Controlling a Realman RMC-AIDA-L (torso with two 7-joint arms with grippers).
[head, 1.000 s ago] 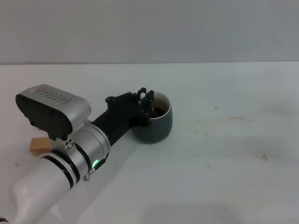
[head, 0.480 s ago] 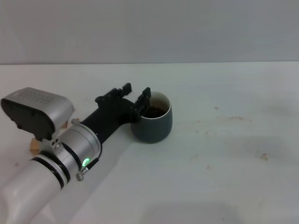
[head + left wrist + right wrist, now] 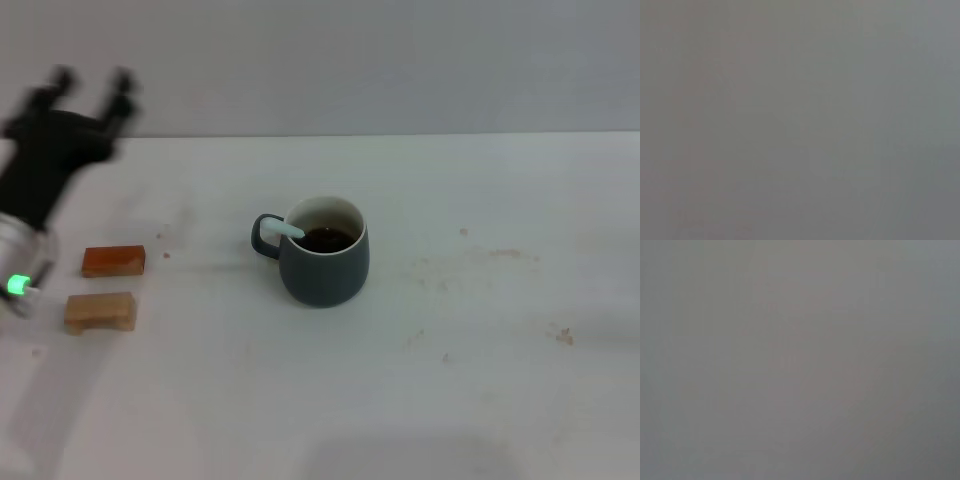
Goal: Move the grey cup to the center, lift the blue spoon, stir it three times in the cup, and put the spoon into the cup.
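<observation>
The grey cup (image 3: 323, 251) stands upright near the middle of the white table, its handle toward the left, with dark liquid inside. The blue spoon (image 3: 283, 229) rests in the cup; its pale handle leans out over the left rim above the cup's handle, and its bowl is hidden in the liquid. My left gripper (image 3: 92, 85) is open and empty, raised at the far left, well away from the cup. My right gripper is out of view. Both wrist views show only plain grey.
Two small wooden blocks lie at the left of the table: a reddish-brown one (image 3: 113, 260) and a lighter one (image 3: 99, 311) in front of it. The table's far edge (image 3: 400, 136) meets a grey wall.
My left gripper let go of the spoon, which now stays in the cup, and the arm pulled back up and to the far left, uncovering the cup handle and both blocks.
</observation>
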